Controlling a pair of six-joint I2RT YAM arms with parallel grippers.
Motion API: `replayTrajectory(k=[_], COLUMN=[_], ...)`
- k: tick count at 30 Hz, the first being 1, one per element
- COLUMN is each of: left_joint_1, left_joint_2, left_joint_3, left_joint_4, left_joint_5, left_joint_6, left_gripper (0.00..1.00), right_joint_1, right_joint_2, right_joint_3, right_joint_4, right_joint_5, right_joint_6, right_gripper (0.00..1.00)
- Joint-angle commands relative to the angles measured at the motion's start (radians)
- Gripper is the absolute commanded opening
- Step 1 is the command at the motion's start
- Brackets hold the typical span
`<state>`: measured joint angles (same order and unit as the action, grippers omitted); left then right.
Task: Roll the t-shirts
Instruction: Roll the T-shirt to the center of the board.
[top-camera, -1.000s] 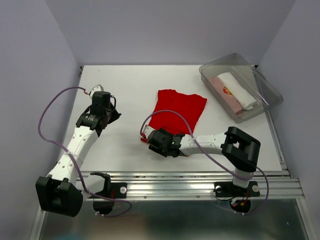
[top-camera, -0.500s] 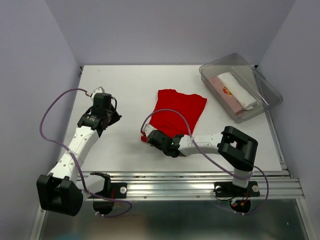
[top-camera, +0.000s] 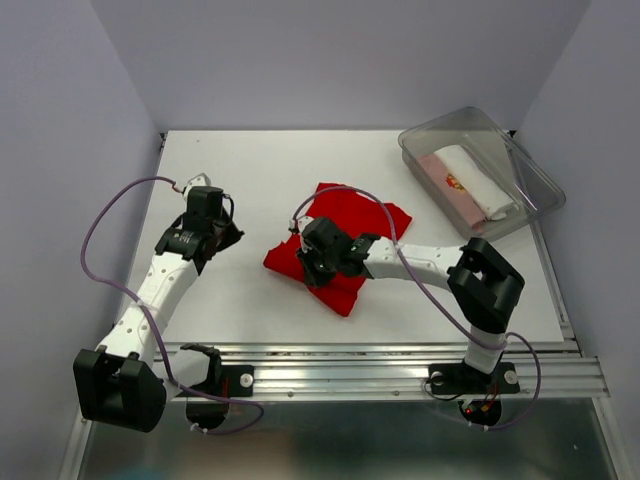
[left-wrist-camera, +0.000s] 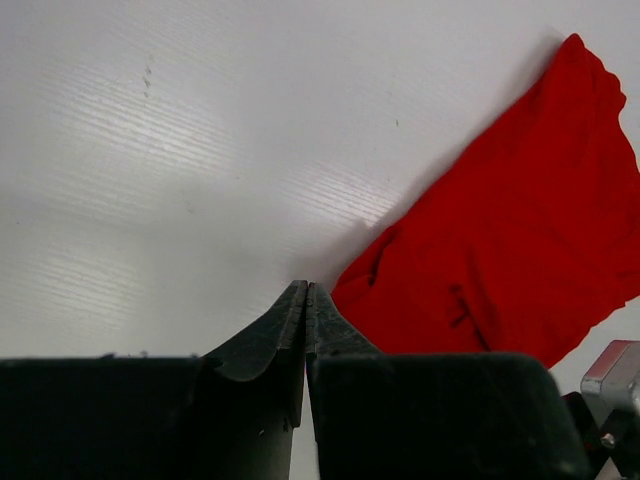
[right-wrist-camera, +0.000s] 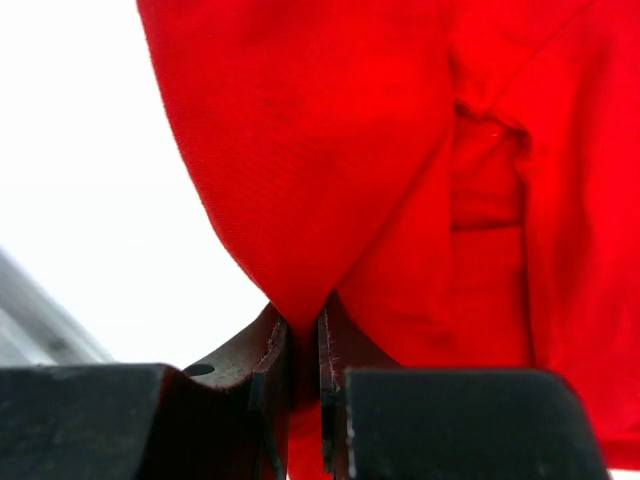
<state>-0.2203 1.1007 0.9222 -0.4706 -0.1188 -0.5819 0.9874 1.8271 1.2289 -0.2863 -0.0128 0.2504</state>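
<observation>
Red cloth is nipped between the two dark fingers of the right pincer (right-wrist-camera: 303, 335), which is clenched on an edge of the red t-shirt (right-wrist-camera: 330, 150). In the right wrist view the fabric spreads away from that pinch in one broad smooth fold, with a creased, tucked patch to its right. White tabletop (right-wrist-camera: 90, 200) shows to the left of the cloth.

From above, the right arm reaches across from its base towards the middle of the tabletop (top-camera: 250, 160). Its wrist sits over the red t-shirt (top-camera: 345, 290), hiding the grip itself. The shirt lies bunched and doubled over near the centre, with one corner pointing left, one pointing towards the near edge, and its far part lying flatter behind the arm.

The left pincer (left-wrist-camera: 306, 292) is closed tight with nothing in it, its fingertips pressed together over bare tabletop. The red t-shirt (left-wrist-camera: 500, 250) lies just to its right, apart from it.

At the far right corner stands a clear plastic bin (top-camera: 480, 120), set at an angle. Inside it lie a white roll (top-camera: 478, 180) and, just beside it on the left, a pale pink roll (top-camera: 447, 195) with small red print.
</observation>
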Motion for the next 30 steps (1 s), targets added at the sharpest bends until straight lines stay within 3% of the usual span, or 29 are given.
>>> replayTrajectory(k=[1, 15, 25, 30], left_joint_1=[0.009, 0.009, -0.036, -0.157], left_joint_2=[-0.005, -0.036, -0.007, 0.054], left_joint_3=[-0.02, -0.114, -0.134, -0.111], left_joint_4=[0.024, 0.081, 0.078, 0.113], left_joint_5=[0.008, 0.091, 0.176, 0.208], left_joint_6=[0.025, 0.042, 0.039, 0.013], left_gripper=[0.15, 0.14, 0.0, 0.0], right_joint_1=[-0.042, -0.211, -0.28, -0.309], right_joint_2=[-0.009, 0.107, 0.176, 0.215], right_joint_3=[0.063, 0.063, 0.072, 0.064], right_joint_4=[0.002, 0.183, 0.202, 0.202], right_joint_5=[-0.275, -0.754, -0.897, -0.938], right_joint_6=[0.133, 0.368, 0.397, 0.388], right_gripper=[0.01, 0.01, 0.06, 0.06])
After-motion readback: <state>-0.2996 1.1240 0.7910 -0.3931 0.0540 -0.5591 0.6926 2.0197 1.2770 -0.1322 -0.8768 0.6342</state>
